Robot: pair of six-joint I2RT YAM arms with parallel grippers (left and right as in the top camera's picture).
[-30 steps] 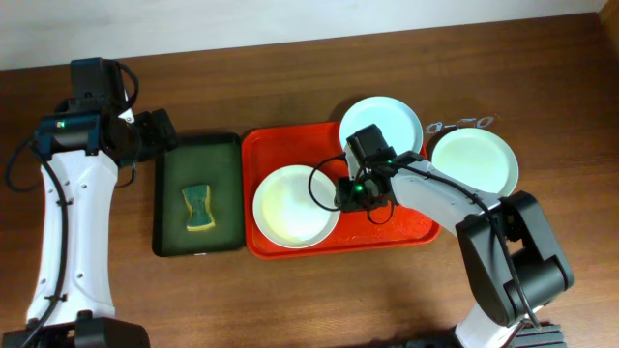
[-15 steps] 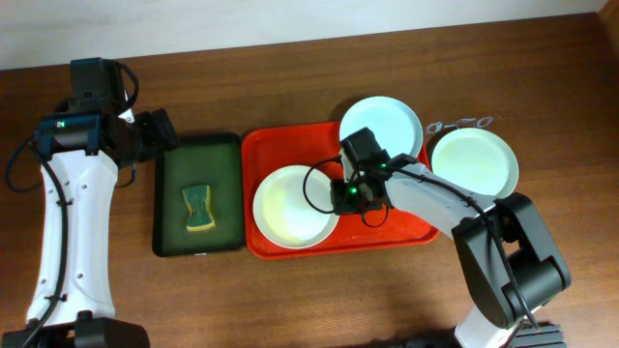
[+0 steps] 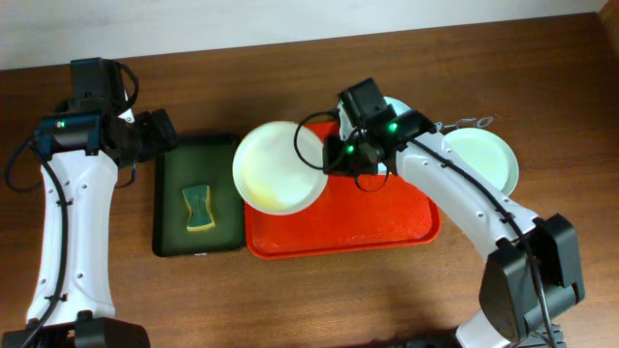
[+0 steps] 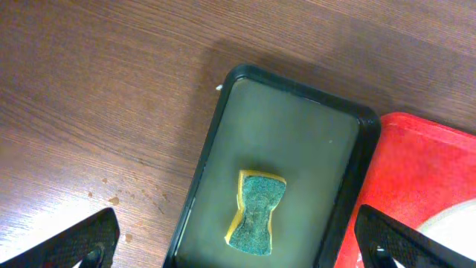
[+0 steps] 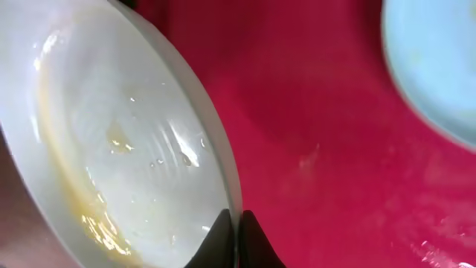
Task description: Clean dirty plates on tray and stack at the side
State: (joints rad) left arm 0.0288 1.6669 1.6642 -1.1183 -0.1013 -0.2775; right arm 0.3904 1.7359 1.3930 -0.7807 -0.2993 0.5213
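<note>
Looking at a dirty plate (image 3: 279,166) pinched tight by the rim in the right gripper (image 3: 338,159), tipped up over the left edge of the red tray (image 3: 368,227), yellow smear showing. Hangs just right of the sponge (image 3: 198,208) in the green tray (image 3: 227,155). Nothing in the left gripper (image 3: 160,128), fingers spread wide, lined up either side of the sponge's long axis. Probably needs a move right and toward me as well as a drop down onto it.

From the wide tray (image 3: 387,227), I see the narrow tray (image 3: 172,155) at 9 o'clock on the surface (image 3: 290,300), with a sponge (image 3: 199,208) in it. The held plate (image 3: 276,166) overhangs the wide tray's 10 o'clock corner. A second plate (image 3: 484,159) lies on the surface at 2 o'clock, and a third plate (image 5: 439,67) at 1 o'clock.
</note>
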